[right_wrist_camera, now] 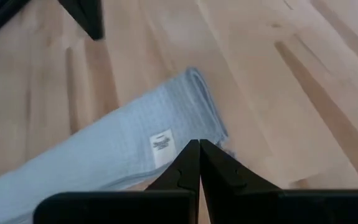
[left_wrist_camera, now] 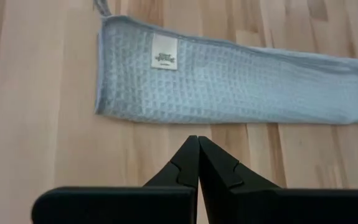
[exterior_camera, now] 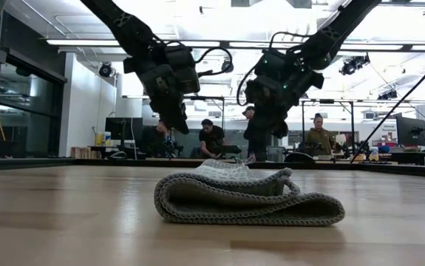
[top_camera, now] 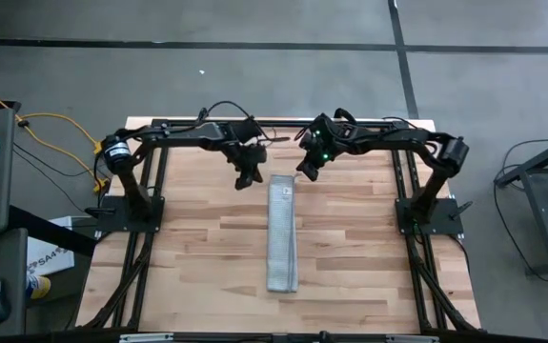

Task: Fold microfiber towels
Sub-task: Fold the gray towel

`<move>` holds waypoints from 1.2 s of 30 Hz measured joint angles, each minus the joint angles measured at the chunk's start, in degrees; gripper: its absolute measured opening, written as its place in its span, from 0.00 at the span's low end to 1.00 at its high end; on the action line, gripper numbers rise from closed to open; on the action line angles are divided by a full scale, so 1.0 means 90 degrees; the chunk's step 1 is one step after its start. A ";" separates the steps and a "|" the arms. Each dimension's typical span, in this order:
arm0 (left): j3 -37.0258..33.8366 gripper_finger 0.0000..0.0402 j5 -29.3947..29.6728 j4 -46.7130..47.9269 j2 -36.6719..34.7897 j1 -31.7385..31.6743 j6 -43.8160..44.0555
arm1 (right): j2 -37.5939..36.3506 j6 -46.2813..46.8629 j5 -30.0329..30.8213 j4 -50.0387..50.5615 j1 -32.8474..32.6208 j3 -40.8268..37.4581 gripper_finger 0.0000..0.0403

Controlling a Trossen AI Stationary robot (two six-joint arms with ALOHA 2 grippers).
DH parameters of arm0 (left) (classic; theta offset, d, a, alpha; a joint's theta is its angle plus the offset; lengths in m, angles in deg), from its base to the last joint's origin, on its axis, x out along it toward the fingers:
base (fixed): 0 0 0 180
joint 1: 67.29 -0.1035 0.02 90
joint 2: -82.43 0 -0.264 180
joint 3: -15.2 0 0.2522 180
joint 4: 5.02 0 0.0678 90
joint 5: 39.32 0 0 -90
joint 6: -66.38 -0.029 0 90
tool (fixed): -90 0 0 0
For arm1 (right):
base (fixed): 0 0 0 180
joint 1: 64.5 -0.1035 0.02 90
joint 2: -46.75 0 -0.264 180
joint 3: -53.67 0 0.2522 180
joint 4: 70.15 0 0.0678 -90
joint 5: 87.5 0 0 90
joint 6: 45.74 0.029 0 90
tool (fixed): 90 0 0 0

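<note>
The left end effector (top_camera: 245,178) and the right end effector (top_camera: 306,170) both hang above the far part of the pale wooden plank worktop (top_camera: 188,248), each with its dark fingers pressed fully together and gripping nothing. Between and just in front of them, the light grey-white waffle-textured microfiber towel (top_camera: 282,232) lies folded into a long narrow strip down the worktop's middle, its small white label (left_wrist_camera: 164,52) facing up at the far end.

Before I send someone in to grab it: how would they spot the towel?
On the wooden table, look along the middle, between the two arms. The towel lies there as a long narrow folded strip of pale grey waffle cloth. A small white label marks the end nearest the arms.
</note>
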 joint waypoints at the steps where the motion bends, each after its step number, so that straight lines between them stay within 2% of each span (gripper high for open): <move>1: 0.0000 0.00 -0.0071 0.0003 0.0005 -0.0059 -0.0014 | 0.0027 0.0002 0.0070 -0.0010 0.0004 0.0000 0.00; 6: 0.0000 0.00 -0.0311 0.0028 0.0008 -0.0369 -0.0075 | 0.0027 0.0034 0.0411 -0.0037 0.0078 0.0000 0.00; 15: 0.0000 0.01 -0.0323 0.0019 0.0039 -0.0488 -0.0162 | 0.0027 0.0028 -0.0043 0.0099 0.0392 0.0000 0.02; 19: -0.0007 0.06 -0.0247 0.0144 0.0127 -0.0404 -0.0094 | 0.0027 0.0015 -0.0177 0.0201 0.0387 0.0000 0.09; 26: 0.0007 0.23 -0.0115 0.0033 0.0289 -0.0194 -0.0039 | 0.0027 0.0000 -0.0053 0.0290 0.0226 0.0000 0.26; 29: -0.0008 0.29 -0.0106 0.0053 0.0362 -0.0184 -0.0039 | 0.0091 0.0008 0.0251 0.0295 0.0147 0.0002 0.32; 36: -0.0003 0.35 -0.0114 -0.0045 0.0659 -0.0195 0.0010 | 0.0339 0.0329 0.0539 0.0149 0.0021 0.0009 0.44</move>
